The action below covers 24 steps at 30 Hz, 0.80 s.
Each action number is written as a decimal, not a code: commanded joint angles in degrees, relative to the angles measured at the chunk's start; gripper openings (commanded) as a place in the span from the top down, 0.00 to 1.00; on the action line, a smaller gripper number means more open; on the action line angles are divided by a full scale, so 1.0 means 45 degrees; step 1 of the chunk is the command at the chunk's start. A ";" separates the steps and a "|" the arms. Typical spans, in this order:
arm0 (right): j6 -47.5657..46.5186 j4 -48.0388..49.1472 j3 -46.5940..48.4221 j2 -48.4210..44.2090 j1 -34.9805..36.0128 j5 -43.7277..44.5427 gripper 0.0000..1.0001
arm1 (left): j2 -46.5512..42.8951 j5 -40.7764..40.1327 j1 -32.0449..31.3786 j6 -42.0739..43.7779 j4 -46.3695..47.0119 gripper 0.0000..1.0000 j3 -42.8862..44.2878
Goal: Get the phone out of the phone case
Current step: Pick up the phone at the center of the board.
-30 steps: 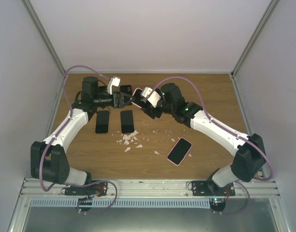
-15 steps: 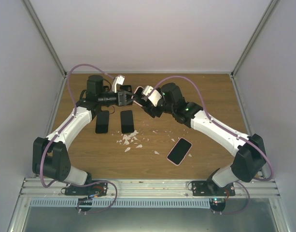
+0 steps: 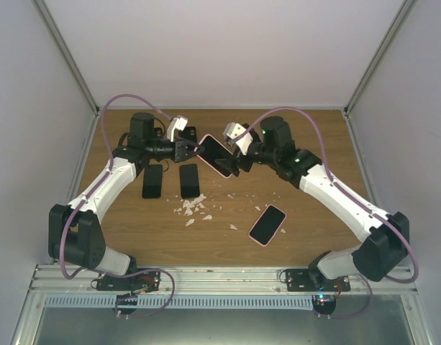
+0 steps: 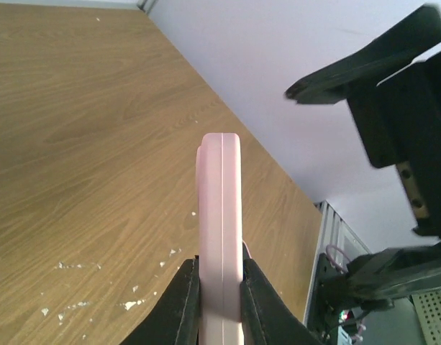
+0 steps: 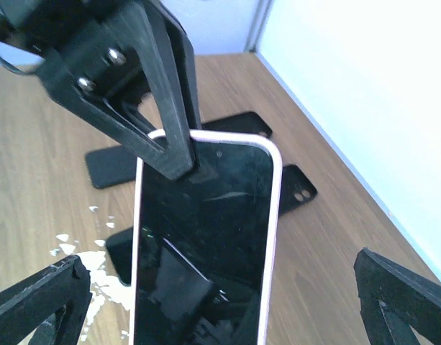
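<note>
A phone (image 3: 215,154) with a dark screen sits in a pink phone case (image 4: 220,215) and is held in the air above the back of the table. My left gripper (image 3: 194,149) is shut on one end of the cased phone, its fingers (image 4: 184,302) pressing the screen and the back. In the right wrist view the screen (image 5: 206,230) faces the camera, with the left fingers (image 5: 170,122) clamped on its top. My right gripper (image 5: 220,309) is open wide, a fingertip on each side of the phone and touching nothing.
A second pink-cased phone (image 3: 267,224) lies on the wood table (image 3: 314,144) at the front right. Two flat black phone-shaped things (image 3: 152,180) (image 3: 189,180) lie below the left gripper. White crumbs (image 3: 193,208) are scattered at mid-table.
My left gripper has shut on the cased phone. My right gripper has opened wide, let go of it and drawn back to the right. The phone now lies more exposed between them.
</note>
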 commanded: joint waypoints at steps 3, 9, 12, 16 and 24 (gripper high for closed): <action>-0.0186 -0.1196 -0.0221 -0.0759 -0.0735 -0.3058 0.00 | -0.0097 0.1223 -0.0138 0.2834 -0.1152 1.00 0.1082; -0.0573 -0.2717 -0.0182 -0.0853 -0.0878 -0.4297 0.00 | -0.0320 0.1793 -0.0592 0.4909 -0.2418 1.00 0.1404; -0.0690 -0.3394 -0.0163 -0.0844 -0.0873 -0.4724 0.02 | -0.0408 0.1946 -0.0988 0.6039 -0.3204 1.00 0.1629; -0.0741 -0.3974 -0.0125 -0.0853 -0.0866 -0.4995 0.07 | -0.0470 0.2049 -0.1436 0.6967 -0.3824 1.00 0.1744; -0.0736 -0.4359 -0.0397 -0.0690 -0.0873 -0.5245 0.29 | -0.0434 0.1897 -0.2168 0.8069 -0.4641 1.00 0.1969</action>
